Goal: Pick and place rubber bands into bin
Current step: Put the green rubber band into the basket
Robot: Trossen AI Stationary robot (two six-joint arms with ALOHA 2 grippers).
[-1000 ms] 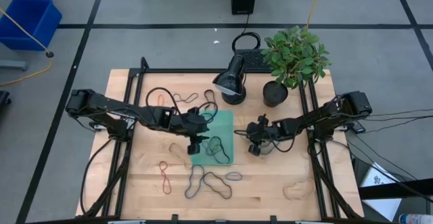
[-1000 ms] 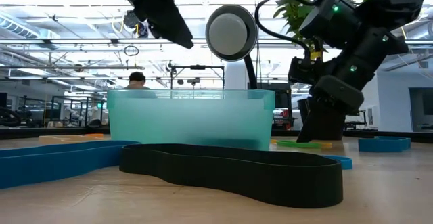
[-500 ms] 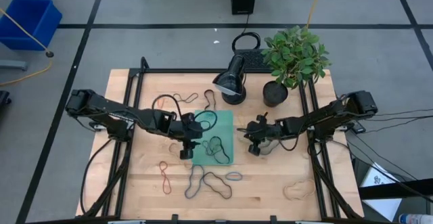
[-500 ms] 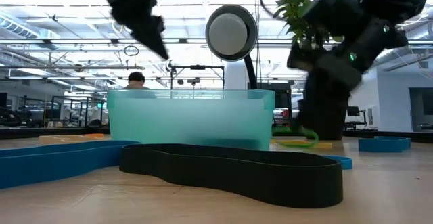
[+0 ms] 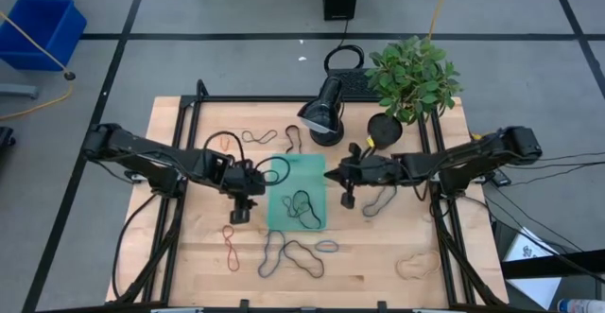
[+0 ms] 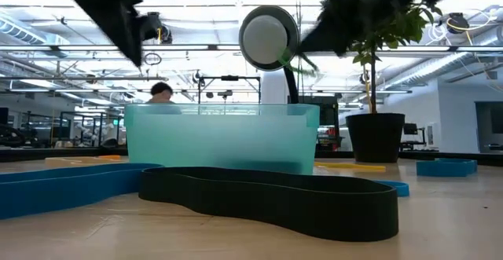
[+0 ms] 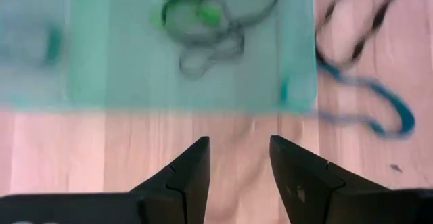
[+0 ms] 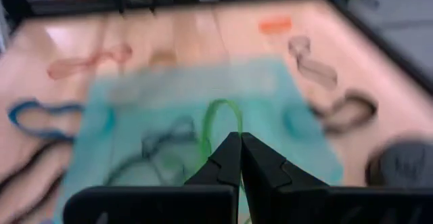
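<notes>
While the teal bin [image 5: 297, 192] sits at the middle of the wooden table [image 5: 189, 247], both dark arms reach toward it from opposite sides. At the bin's right edge, the right tool [image 8: 239, 158] has its two fingers pinched together on a thin green rubber band [image 8: 218, 126], which hangs in a loop above the bin. Just off the bin's left edge, over bare wood, the left tool [image 7: 239, 162] hovers with its fingers spread apart and nothing between them.

Inside the bin lie a few dark bands [image 5: 304, 205] tangled together, one with a green tint. Near the bin's front edge, a black band [image 5: 302, 254], a blue band [image 5: 327, 246] and a red band [image 5: 230, 246] rest on the table. Behind the bin, more thin bands [image 5: 257, 137] lie scattered. A black lamp [image 5: 322, 113] and a potted plant [image 5: 408, 81] stand behind the bin, toward its right. From table height, a long black band [image 6: 275, 199] lies in front of the bin's translucent wall.
</notes>
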